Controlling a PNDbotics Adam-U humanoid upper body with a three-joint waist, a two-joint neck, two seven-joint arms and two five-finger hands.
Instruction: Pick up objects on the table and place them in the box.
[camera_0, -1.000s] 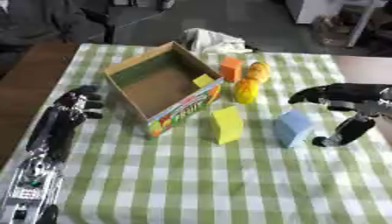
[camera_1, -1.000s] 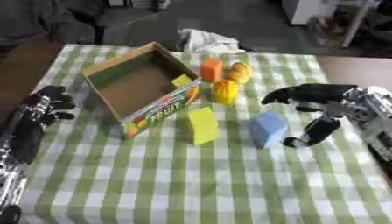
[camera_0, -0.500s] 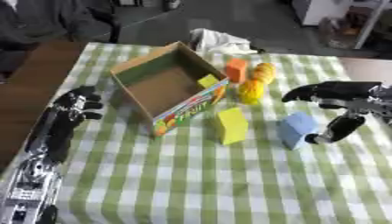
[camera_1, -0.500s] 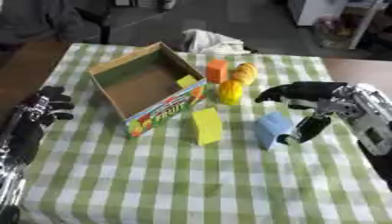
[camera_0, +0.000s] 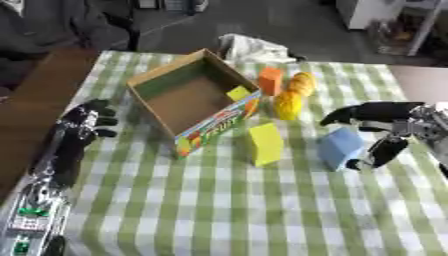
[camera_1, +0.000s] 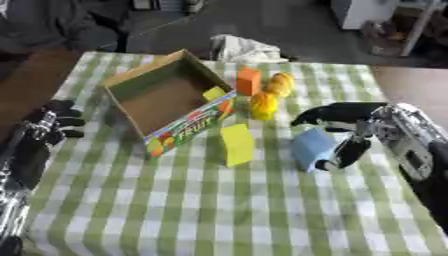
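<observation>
An open cardboard box (camera_0: 194, 102) with a fruit print on its side lies on the green checked table (camera_0: 219, 200); a small yellow piece (camera_0: 238, 93) sits inside it at the right wall. Just right of the box stand an orange block (camera_0: 269, 80) and two yellow-orange rounded things (camera_0: 289, 102). A yellow block (camera_0: 264, 144) stands in front of the box. My right hand (camera_1: 359, 130) is open around a light blue block (camera_1: 311, 148), fingers above it and thumb at its right side, not closed on it. My left hand (camera_0: 83, 125) rests open at the table's left edge.
A crumpled white cloth (camera_0: 249, 49) lies at the table's far edge behind the box. A dark brown surface (camera_0: 35, 100) adjoins the table on the left. Bare checked cloth fills the near half of the table.
The whole picture has shifted, so the head moved. My right hand has edged closer to the blue block, thumb now beside it. The left hand has stayed put.
</observation>
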